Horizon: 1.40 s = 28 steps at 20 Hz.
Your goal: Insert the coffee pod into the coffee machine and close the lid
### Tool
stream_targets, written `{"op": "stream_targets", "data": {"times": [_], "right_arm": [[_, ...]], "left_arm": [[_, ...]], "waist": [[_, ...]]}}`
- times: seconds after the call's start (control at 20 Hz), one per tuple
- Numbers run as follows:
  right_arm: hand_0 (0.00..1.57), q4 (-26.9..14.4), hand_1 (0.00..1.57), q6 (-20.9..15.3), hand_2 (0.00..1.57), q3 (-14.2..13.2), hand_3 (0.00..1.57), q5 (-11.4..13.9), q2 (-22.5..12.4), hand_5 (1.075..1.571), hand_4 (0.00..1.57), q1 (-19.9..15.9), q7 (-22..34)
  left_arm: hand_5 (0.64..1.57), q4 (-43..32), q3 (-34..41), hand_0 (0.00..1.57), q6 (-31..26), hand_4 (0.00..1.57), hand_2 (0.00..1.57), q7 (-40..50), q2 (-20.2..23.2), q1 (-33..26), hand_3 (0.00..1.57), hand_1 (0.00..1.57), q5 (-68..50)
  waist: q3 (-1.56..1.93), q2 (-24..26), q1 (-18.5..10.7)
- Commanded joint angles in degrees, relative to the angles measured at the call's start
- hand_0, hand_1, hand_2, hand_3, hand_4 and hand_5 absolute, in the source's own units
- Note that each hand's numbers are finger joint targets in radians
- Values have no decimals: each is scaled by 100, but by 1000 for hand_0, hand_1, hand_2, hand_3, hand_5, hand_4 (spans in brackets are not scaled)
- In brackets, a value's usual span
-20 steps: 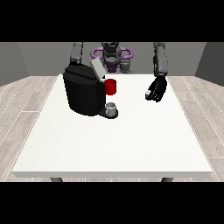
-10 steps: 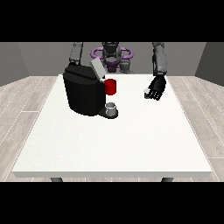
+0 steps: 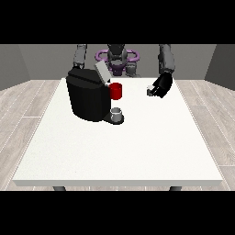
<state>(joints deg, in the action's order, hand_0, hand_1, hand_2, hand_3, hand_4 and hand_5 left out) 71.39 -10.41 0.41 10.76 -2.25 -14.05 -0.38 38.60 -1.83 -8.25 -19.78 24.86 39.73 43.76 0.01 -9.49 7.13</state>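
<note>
The black coffee machine (image 3: pixel 88 97) stands on the table's left half, its grey lid (image 3: pixel 102 72) tilted up and open. A red part (image 3: pixel 116 91) sticks out of its front, above a small grey cup (image 3: pixel 117 114) on the base. The hand at the view's right (image 3: pixel 162 85) hovers above the table to the right of the machine. Its fingers are curled round a small grey coffee pod (image 3: pixel 149 91). The other arm (image 3: pixel 80 56) drops behind the machine, which hides its hand.
The white table (image 3: pixel 119 151) stretches wide towards the camera in front of the machine. The robot's torso (image 3: pixel 117 58) stands behind the far edge. Wooden floor surrounds the table.
The hand at the view's right has risen a little and shifted slightly towards the machine, carrying the pod. The machine and lid have not moved.
</note>
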Motion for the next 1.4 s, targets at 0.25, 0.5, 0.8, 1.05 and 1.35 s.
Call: {"op": "stream_targets", "data": {"times": [0.25,0.5,0.8,1.05,1.35], "right_arm": [[0,-903,0,-155,0,-357,0,-9,-103,1571,0,-282,-473],[0,-512,0,162,0,-54,0,-21,-133,1571,0,-172,-71],[0,-464,0,109,0,-4,0,-83,91,1571,0,-164,-3],[0,-398,0,-18,0,34,0,-72,171,1571,0,-468,-484],[0,288,0,142,0,240,0,-88,55,1571,0,-349,-114]], "left_arm": [[1571,515,-62,1418,-1162,534,1400,525,-192,864,1334,1418,-43],[1571,453,4,1418,-1111,534,1400,953,-548,884,1334,1418,-6],[1571,565,295,1380,-1721,522,1397,1407,-700,1537,1375,1380,-323],[1571,472,672,1202,-1750,491,1240,1794,-503,2295,1256,1202,-439],[1571,220,801,1155,-1609,484,1247,1760,-72,2513,1266,1155,-291]], "waist": [[3,254,-210],[0,595,146],[1,782,248],[2,251,428],[0,143,1029]]}}
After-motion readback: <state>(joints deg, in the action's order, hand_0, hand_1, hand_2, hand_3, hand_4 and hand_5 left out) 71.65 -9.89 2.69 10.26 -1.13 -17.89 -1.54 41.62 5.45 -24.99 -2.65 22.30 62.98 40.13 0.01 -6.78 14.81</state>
